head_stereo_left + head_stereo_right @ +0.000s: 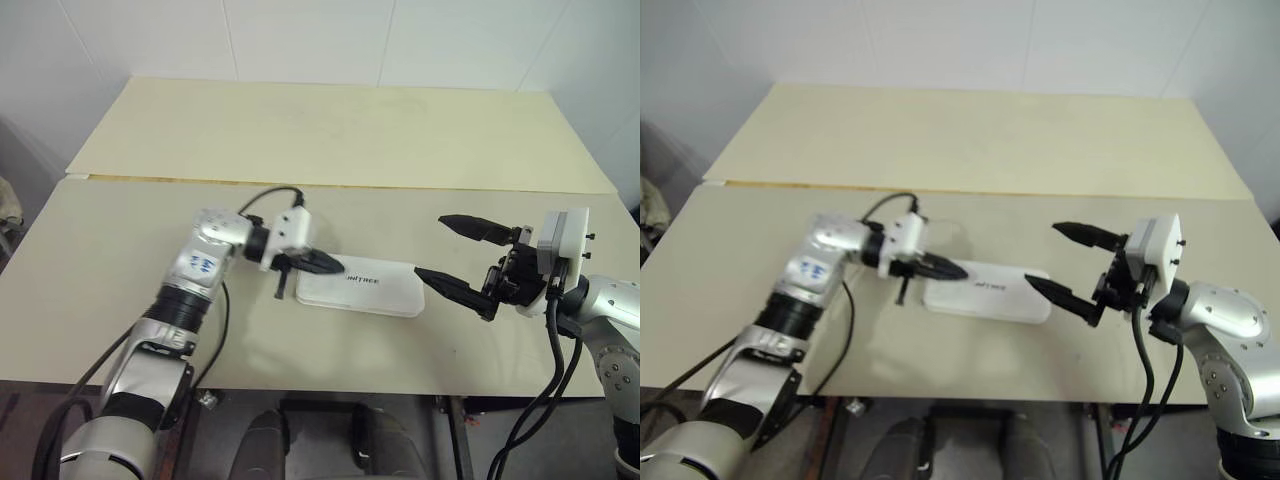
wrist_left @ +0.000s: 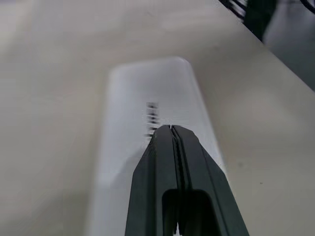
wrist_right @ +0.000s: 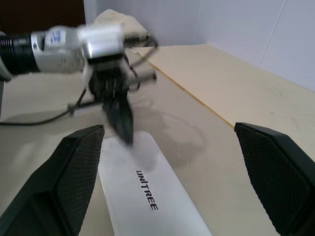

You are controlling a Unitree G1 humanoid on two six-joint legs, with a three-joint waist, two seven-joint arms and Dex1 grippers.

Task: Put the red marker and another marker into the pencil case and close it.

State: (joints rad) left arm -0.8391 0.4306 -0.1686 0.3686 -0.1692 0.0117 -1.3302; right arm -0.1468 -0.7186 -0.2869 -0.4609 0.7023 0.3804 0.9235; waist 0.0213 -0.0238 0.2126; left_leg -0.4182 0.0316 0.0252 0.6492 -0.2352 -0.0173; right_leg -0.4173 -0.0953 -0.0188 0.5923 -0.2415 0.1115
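The white pencil case (image 1: 365, 288) lies shut and flat on the cream table, logo side up. My left gripper (image 1: 335, 265) is shut with nothing in it, its tip just over the case's left end near the logo (image 2: 151, 118). To the right of the case, my right gripper (image 1: 430, 246) stands wide open and empty, one finger (image 1: 447, 287) close to the case's right end. From the right wrist, the case (image 3: 147, 206) lies between that gripper's fingers with the left gripper (image 3: 124, 132) beyond it. The red marker and the other marker are out of view.
A second, paler tabletop (image 1: 340, 130) adjoins the near table (image 1: 120, 290) along a seam at the back, with white walls behind. The table's front edge runs well below the case. A black cable (image 1: 270, 195) loops over my left wrist.
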